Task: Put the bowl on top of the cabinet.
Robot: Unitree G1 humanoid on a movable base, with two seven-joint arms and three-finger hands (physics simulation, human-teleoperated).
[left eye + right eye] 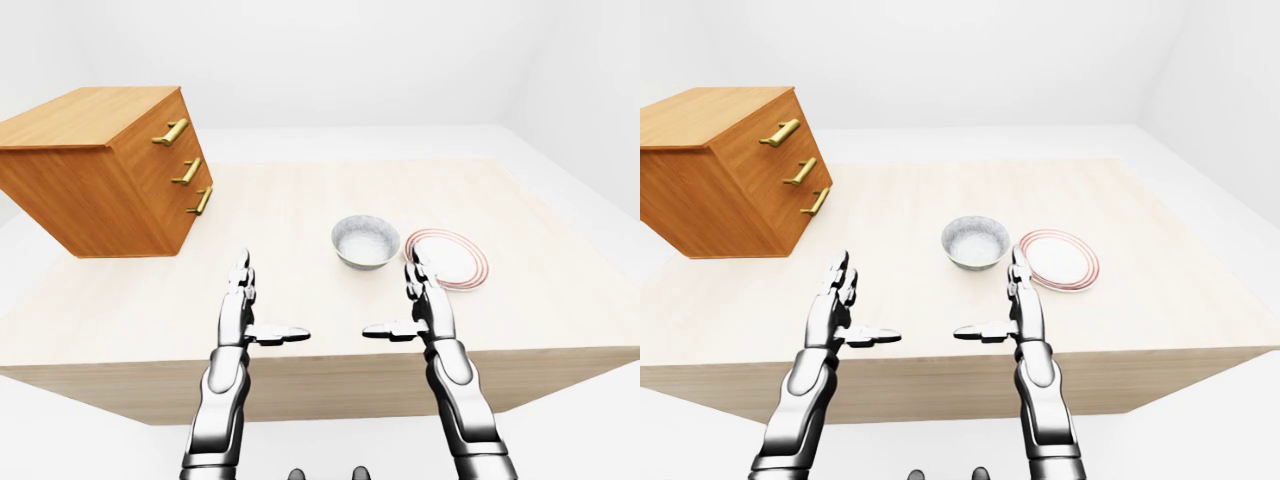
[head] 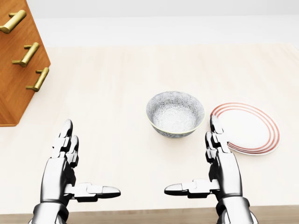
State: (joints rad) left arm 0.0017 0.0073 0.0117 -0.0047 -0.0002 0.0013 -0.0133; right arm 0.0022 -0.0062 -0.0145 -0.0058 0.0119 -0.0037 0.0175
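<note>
Both hands hover over the bench [image 2: 117, 84] with their fingers close together, holding and touching nothing. The left hand [image 2: 58, 173] has its fingers [image 2: 66, 134] straight and its thumb stretched inward. The right hand [image 2: 227, 171] mirrors it, its fingers [image 2: 215, 131] ending just beside the plate [image 2: 250, 128]. The bowl [image 2: 175, 113] sits upright on the bench, mouth up, round with no long axis, between the hands and just left of the plate. The cabinet [image 1: 95, 170] stands well apart at the left-eye view's upper left.

Left hand [image 2: 65, 161] and right hand [image 2: 219, 161] held level, fingers extended, thumbs pointing inward, holding nothing.
</note>
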